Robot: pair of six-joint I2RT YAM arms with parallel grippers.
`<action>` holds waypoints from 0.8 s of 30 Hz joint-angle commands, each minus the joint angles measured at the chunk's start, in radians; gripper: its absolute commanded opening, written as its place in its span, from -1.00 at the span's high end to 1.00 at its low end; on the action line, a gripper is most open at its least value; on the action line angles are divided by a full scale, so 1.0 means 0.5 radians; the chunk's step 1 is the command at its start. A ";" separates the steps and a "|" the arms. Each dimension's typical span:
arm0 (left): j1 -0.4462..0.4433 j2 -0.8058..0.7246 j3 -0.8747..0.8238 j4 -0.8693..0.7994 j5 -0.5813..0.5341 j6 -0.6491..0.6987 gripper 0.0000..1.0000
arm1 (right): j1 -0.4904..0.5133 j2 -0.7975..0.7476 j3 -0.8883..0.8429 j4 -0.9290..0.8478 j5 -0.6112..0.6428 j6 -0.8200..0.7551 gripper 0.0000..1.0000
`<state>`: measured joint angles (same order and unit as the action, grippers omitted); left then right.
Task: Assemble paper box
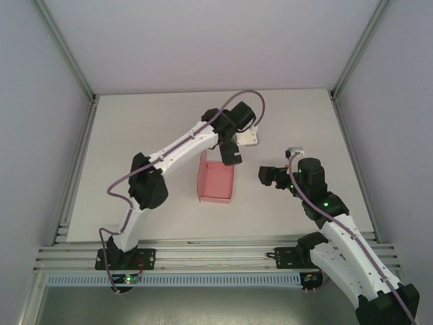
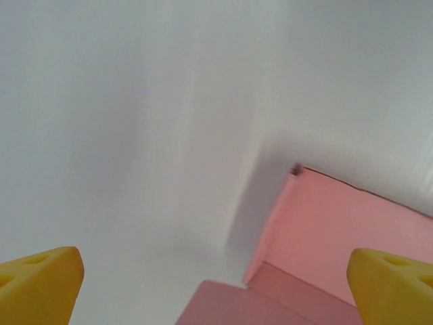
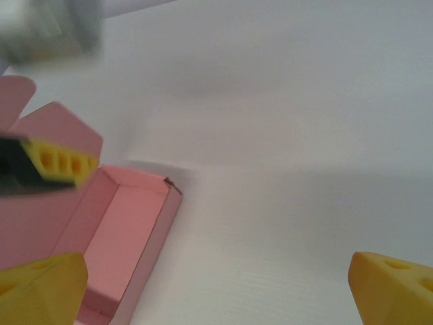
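Closest to the left wrist lens, the yellow fingertips (image 2: pixel 40 281) of the left claw (image 2: pixel 216 288) sit in the two bottom corners. Each is cut off by the frame edge, and they stand wide apart, gripping nothing. Past them a corner of the pink paper box (image 2: pixel 338 230) shows one upright wall and a strip of floor. The rest of it runs off the bottom and right edges. A dark speck on the wall's top corner is too small to identify. The white desk (image 2: pixel 122 135) behind is blurred.

From above, the left arm (image 1: pixel 176 152) reaches over the desk, and its claw hangs at the far end of the box, covering that end. Whether it touches the card cannot be told. The box lies mid-desk between the two claws, open on top, with its left wall standing. The right claw (image 1: pixel 269 176) is near its right side, apart from it.

In the right wrist view that claw's fingertips (image 3: pixel 392 288) are spread wide and empty. The box is cut off by the left edge, its flaps rising, with a yellow pad of the left claw in front of one flap. A grey blur (image 3: pixel 47 27) at top left cannot be made out.
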<state>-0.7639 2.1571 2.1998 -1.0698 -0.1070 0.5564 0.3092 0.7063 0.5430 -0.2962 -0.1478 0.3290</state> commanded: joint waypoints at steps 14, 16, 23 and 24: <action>0.241 -1.531 -1.713 0.903 -0.644 -1.772 -1.00 | 0.362 1.603 1.079 -0.370 -0.052 -0.934 -0.94; 0.246 -1.719 -1.974 0.989 -0.645 -1.841 -1.00 | 0.369 1.841 1.300 -0.529 -0.095 -0.995 -0.90; 0.249 -1.917 -2.344 0.904 -0.734 -2.024 -1.00 | 0.545 2.294 1.660 -0.643 0.044 -1.100 -0.91; 0.250 -1.922 -2.368 0.905 -0.726 -2.040 -1.00 | 0.548 2.344 1.700 -0.654 0.055 -1.095 -0.91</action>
<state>-0.6464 1.2068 1.0470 -0.6552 -0.4313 -0.3767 0.5629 1.8324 1.3285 -0.5480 -0.1661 -0.1715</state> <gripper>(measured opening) 0.999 0.955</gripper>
